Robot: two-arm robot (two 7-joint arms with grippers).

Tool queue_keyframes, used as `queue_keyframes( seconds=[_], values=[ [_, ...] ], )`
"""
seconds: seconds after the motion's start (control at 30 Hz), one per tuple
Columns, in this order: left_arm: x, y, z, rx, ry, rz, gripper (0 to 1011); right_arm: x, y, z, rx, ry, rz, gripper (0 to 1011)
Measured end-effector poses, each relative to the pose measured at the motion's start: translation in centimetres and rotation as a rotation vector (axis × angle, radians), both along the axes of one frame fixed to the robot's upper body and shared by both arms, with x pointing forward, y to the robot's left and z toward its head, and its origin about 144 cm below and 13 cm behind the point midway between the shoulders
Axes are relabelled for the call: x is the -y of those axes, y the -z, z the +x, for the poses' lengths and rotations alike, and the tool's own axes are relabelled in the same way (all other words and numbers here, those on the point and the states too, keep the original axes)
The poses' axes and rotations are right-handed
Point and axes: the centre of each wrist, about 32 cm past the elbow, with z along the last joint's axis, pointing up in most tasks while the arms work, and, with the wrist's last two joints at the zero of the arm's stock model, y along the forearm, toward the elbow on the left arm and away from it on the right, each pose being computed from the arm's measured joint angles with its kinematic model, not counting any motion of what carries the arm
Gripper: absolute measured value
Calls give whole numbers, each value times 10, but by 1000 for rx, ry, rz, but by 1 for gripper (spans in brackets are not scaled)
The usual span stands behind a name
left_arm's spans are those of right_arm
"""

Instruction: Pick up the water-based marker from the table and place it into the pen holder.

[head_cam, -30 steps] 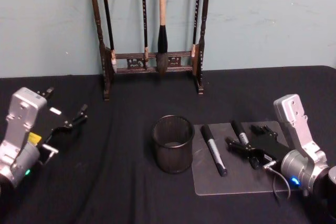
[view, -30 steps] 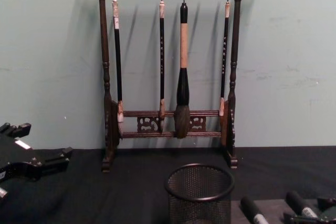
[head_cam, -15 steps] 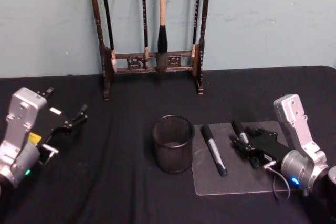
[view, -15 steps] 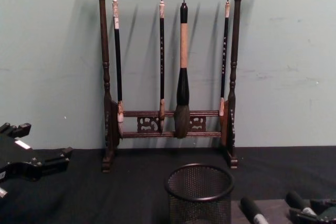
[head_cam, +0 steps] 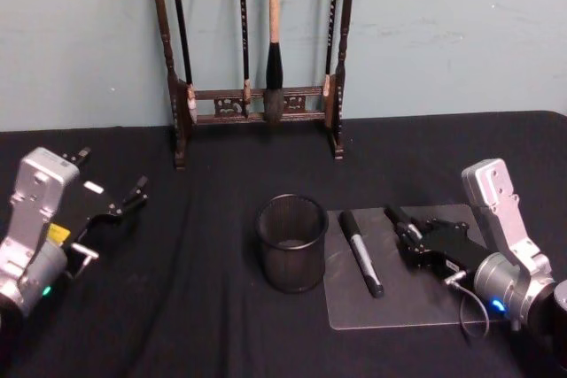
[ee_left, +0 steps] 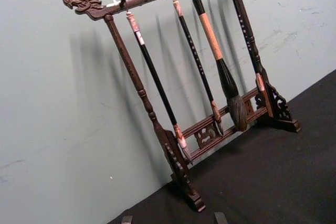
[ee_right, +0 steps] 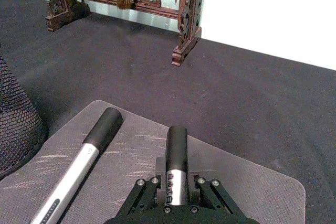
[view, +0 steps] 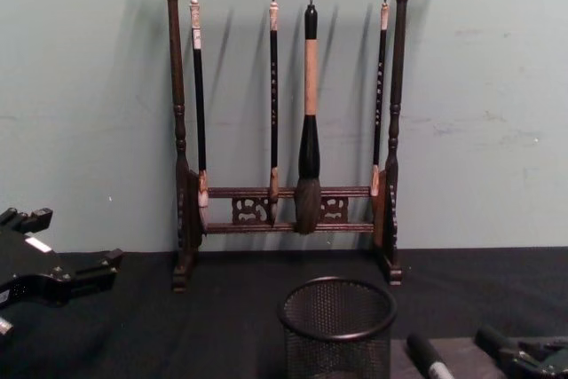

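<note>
Far left, the left pincer (head_cam: 113, 168) sits parked low over the black tabletop (head_cam: 221, 325) w/ its jaws spread wide and nothing between them; from the chest cam the same pincer (view: 78, 239) pokes in at the left edge, well apart from everything else. Behind, up against the green wall, is the wooden brush rack (head_cam: 257, 104) w/ dragon ends and four brushes hanging, the fat brush (head_cam: 274, 50) third along. It's way back, so not blocking anything. Center-ish is the pen holder (head_cam: 292, 243), a round black mesh cup standing upright, mouth open, looks empty inside afaict. Just to its right is a clear-ish mat (head_cam: 416, 303), and the cup's base is right at the mat's left edge. On the mat, near the cup, an other marker (head_cam: 361, 252) lies flat, black cap toward the rack, silver body toward the robot. It's smack between the cup and the right pincer, so that's the one thing in the way on a straight line across. Further right, the right pincer (head_cam: 409, 236) is down on the mat w/ jaws narrowed onto the water-based marker (head_cam: 396, 217). On the right wrist cam the marker's body (ee_right: 177, 166) sits clamped between the fingers (ee_right: 144, 195), black cap sticking out toward the rack, at an angle to the other one and not touching it. Can't tell if it's off the mat or resting on it.
</note>
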Motion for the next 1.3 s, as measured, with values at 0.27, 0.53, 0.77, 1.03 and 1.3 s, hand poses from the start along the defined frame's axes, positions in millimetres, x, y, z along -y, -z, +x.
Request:
queue_keyframes(
  seconds=[0.27, 0.53, 0.77, 1.03, 1.3],
  values=[
    [0, 0, 0, 0, 0, 0, 1009, 0, 0, 0, 0, 0, 0, 237],
    [0, 0, 0, 0, 0, 0, 1009, 3, 1, -3, 41, -8, 34, 237],
    [0, 0, 0, 0, 0, 0, 1009, 6, 2, -7, 124, -22, 75, 237],
    [0, 0, 0, 0, 0, 0, 1009, 10, 4, -13, 215, -68, 136, 237],
    [0, 0, 0, 0, 0, 0, 1009, 7, 0, -15, 290, -105, 158, 237]
  ],
)
